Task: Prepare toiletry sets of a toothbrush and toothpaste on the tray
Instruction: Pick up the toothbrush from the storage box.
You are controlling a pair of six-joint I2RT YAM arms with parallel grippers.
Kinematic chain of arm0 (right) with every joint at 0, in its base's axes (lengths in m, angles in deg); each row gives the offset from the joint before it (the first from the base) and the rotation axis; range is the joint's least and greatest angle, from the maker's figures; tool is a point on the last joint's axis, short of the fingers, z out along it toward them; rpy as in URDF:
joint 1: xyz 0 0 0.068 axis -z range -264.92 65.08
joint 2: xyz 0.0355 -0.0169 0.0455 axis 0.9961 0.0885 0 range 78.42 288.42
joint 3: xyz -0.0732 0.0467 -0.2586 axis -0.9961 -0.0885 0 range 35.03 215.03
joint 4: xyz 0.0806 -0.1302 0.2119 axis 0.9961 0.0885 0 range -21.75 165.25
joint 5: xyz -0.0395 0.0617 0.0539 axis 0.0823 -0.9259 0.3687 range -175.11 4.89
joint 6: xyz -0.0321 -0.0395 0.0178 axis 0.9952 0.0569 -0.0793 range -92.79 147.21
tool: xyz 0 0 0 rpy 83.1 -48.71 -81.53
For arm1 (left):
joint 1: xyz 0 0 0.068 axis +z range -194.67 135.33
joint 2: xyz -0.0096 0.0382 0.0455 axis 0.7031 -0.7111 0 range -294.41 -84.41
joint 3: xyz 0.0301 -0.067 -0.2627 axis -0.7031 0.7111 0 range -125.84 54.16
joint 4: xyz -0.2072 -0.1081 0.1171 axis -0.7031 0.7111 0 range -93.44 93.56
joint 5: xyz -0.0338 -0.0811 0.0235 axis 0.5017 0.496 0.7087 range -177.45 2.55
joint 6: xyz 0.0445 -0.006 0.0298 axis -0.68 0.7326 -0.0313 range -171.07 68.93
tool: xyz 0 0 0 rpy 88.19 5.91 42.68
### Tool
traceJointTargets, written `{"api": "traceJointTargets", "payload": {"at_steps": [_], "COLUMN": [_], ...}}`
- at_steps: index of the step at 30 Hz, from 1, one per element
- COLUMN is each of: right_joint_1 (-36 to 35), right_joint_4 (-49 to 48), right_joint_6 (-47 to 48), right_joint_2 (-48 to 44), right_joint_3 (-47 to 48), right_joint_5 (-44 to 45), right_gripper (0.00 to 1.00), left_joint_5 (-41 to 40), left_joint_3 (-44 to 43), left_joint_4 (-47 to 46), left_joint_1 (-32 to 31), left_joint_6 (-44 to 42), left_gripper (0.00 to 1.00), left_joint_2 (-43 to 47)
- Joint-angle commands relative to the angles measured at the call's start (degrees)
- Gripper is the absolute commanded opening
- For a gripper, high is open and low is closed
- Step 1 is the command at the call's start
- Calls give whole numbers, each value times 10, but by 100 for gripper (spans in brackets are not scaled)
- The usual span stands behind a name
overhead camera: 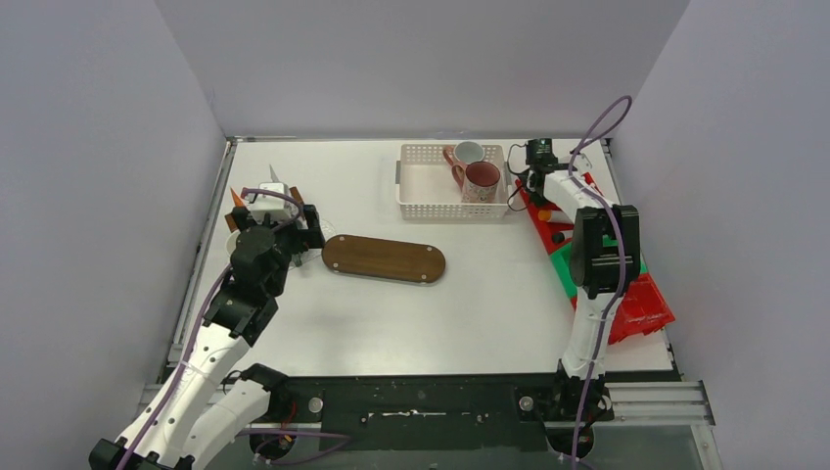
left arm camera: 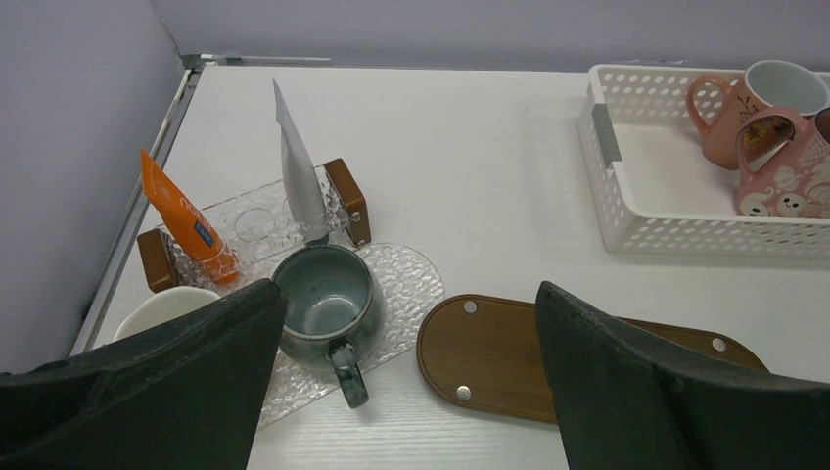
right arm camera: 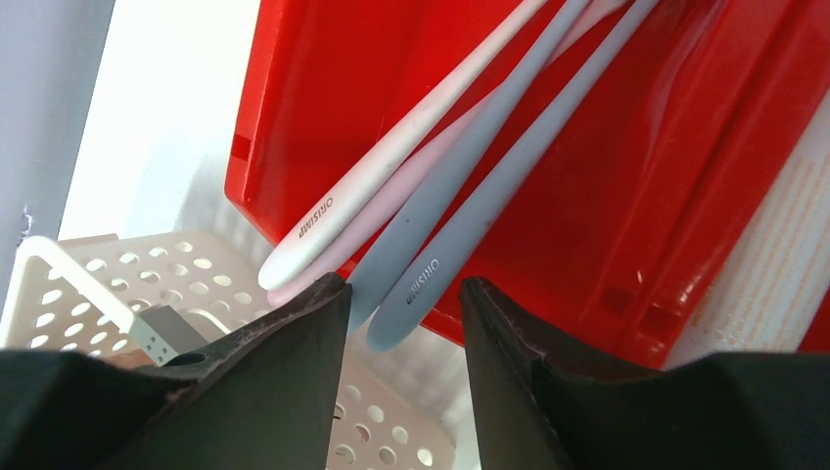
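Note:
Several toothbrushes lie in a red bin (right arm camera: 607,196): a white one (right arm camera: 391,162), a pink one and two grey-blue ones (right arm camera: 460,215). My right gripper (right arm camera: 403,292) is open, its fingertips either side of a grey-blue handle's end, with gaps showing. An orange toothpaste tube (left arm camera: 181,220) and a silver tube (left arm camera: 297,166) stand in a clear holder. A dark green mug (left arm camera: 326,304) sits empty on a clear textured tray (left arm camera: 406,279), beside a white mug (left arm camera: 161,305). My left gripper (left arm camera: 411,291) hangs wide open and empty above the end of a wooden oval tray (left arm camera: 499,348).
A white perforated basket (overhead camera: 431,191) at the back holds a pink-handled mug (left arm camera: 773,88) and a pink patterned mug (left arm camera: 783,176). Green and red bins (overhead camera: 626,294) line the right edge of the table. Walls close in on the left, right and back.

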Motion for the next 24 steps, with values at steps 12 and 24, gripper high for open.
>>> {"api": "traceJointTargets", "payload": {"at_steps": [12,24], "right_joint_1": [11,28], "right_joint_4": [-3,-9], "right_joint_6": [-18,-33], "right_joint_2": [3,-34], "right_joint_3": [10,-17], "right_joint_5": [-10,-37], "right_gripper": [28,26], "left_joint_5": [-1,0], "left_joint_3": [1,3], "left_joint_4": [-33,-36], "left_joint_1": [0,0], "left_joint_6": [-10,-11], "left_gripper": [97,97], "left_joint_2": [0,5]}}
